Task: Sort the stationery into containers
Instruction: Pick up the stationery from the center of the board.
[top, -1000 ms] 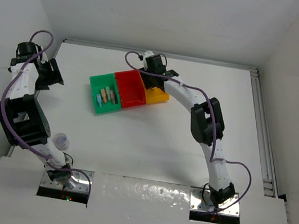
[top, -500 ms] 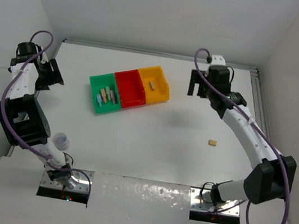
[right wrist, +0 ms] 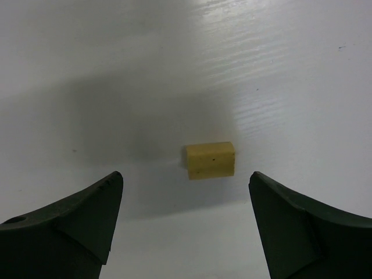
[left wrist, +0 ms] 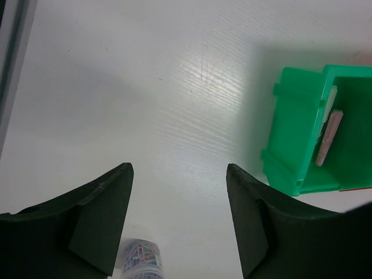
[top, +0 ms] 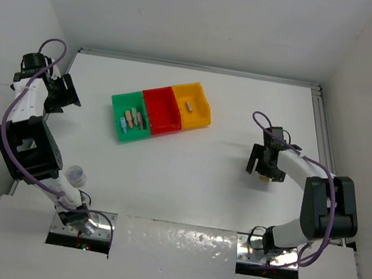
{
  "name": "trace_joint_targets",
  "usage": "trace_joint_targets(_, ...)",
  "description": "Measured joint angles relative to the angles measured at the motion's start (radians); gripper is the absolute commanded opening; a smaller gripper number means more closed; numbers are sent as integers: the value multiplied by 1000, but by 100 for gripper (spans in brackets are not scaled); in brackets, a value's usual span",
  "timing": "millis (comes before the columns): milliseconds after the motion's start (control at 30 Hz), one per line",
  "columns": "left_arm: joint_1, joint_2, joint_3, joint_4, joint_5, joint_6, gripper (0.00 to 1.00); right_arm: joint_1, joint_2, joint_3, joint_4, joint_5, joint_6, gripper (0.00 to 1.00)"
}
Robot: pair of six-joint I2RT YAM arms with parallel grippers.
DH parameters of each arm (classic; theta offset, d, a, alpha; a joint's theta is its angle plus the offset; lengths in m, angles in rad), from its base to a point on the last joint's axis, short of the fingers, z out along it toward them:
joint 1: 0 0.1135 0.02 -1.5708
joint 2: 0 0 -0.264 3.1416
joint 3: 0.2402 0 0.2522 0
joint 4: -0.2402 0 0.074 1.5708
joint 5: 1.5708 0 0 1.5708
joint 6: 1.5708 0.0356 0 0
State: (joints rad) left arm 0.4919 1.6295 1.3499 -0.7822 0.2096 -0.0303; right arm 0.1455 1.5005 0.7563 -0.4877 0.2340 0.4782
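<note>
1. On the white table point(right wrist: 302, 52) lies a small beige rectangular block point(right wrist: 210, 160), flat and untouched.
2. It looks light, stiff and easy to tip, so a pinch across its short ends seems best.
3. The right gripper point(top: 263, 167) straddles it, jaws wide apart and empty.
4. The joined green, red and yellow plastic bins point(top: 165, 111) sit well away from the block.

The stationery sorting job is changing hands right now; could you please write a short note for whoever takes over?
Left claw: open, empty, above bare table beside the green bin.
Right claw: open, empty, poised over the beige block, one jaw on either side, not touching it.
Done: several sticks lie in the green bin; one small piece lies in the yellow bin; the red bin looks empty.
Left: the block needs binning; the round tub of clips stands on the table's near-left side.
</note>
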Motion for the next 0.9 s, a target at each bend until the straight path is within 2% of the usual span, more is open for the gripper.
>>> trace_joint_targets(100, 0, 0, 0, 0, 0, 0, 63, -15, 23, -37, 36, 2, -3, 77)
trace_joint_targets(167, 1, 0, 0, 0, 0, 0, 63, -29, 29, -47, 54, -1, -4, 67)
trace_joint_targets(233, 2, 0, 0, 0, 1, 0, 63, -41, 34, -48, 82, 0, -5, 63)
trace_joint_targets(333, 3, 0, 0, 0, 4, 0, 63, -54, 34, -57, 116, -4, -8, 49)
trace_joint_targets(367, 4, 0, 0, 0, 4, 0, 63, -56, 34, -60, 128, -5, -8, 37)
trace_joint_targets(467, 8, 0, 6, -5, 4, 0, 63, -59, 30, -69, 151, -3, -10, 20)
trace_joint_targets(567, 10, 0, 25, -11, 4, 0, 63, -59, 19, -76, 156, -2, -9, 9)
trace_joint_targets(600, 11, 0, 32, -11, 5, 0, 63, -59, 16, -79, 159, -2, -10, 2)
trace_joint_targets(767, 14, 0, 45, -8, 9, 0, 63, -44, -5, -83, 135, 2, -10, 0)
trace_joint_targets(900, 14, 1, 45, -8, 11, 0, 63, 52, -11, 5, 54, 5, 2, 0)
